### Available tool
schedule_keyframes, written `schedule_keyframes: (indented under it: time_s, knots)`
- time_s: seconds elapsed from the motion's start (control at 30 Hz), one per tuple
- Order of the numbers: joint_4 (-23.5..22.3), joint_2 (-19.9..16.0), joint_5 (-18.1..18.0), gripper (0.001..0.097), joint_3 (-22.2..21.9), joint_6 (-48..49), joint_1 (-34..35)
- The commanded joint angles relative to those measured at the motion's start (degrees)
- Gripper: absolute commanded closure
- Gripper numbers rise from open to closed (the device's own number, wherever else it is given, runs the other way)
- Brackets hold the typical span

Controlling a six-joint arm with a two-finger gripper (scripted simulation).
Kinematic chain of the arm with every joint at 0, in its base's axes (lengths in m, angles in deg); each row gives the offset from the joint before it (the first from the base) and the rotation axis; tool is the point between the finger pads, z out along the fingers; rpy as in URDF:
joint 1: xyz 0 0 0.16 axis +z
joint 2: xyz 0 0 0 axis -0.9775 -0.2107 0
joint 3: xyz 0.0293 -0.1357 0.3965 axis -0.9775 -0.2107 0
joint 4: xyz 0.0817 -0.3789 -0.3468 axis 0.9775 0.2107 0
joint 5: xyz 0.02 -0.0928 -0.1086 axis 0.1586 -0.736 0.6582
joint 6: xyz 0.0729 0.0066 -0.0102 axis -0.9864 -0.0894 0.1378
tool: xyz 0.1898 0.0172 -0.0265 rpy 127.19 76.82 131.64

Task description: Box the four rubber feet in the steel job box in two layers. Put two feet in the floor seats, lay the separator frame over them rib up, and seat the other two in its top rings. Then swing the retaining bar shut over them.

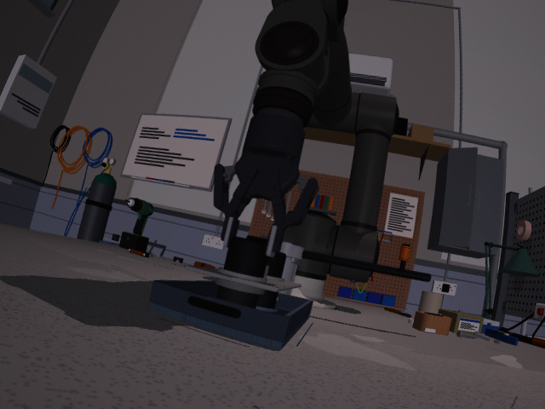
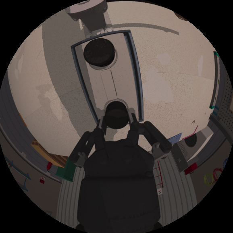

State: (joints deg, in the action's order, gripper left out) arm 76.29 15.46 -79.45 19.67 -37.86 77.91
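My gripper [image 2: 116, 121] [image 1: 248, 246] stands over the near end of the steel job box [image 1: 231, 310]. A black rubber foot [image 2: 116, 116] [image 1: 245, 257] is held between its fingers, sitting in the near top ring of the separator frame [image 2: 108, 80] [image 1: 255, 281]. The frame lies over the box, rib up. Another black foot [image 2: 99, 52] sits in the far top ring. Under the frame, dark feet show in the box [image 1: 240, 297]. The retaining bar [image 1: 365, 264] sticks out to the right, swung away from the box.
The box sits on a speckled bench. A grey post [image 1: 290, 262] stands just behind it, and the arm's base behind that. Tape rolls and small boxes [image 1: 433, 315] lie far right. A drill [image 1: 136, 229] and a gas bottle [image 1: 97, 207] stand far left.
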Motion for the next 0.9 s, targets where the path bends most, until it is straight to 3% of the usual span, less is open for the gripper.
schedule_keyframes:
  time_s: [0.0, 0.23, 0.87]
  knots:
    - [0.00, 0.04, 0.00, 0.0426, 0.06, 0.00, 0.00]
    - [0.00, 0.04, 0.00, 0.0286, 0.05, 0.00, 0.00]
    - [1.24, 0.20, 0.00, 0.0281, 1.14, 0.00, 0.00]
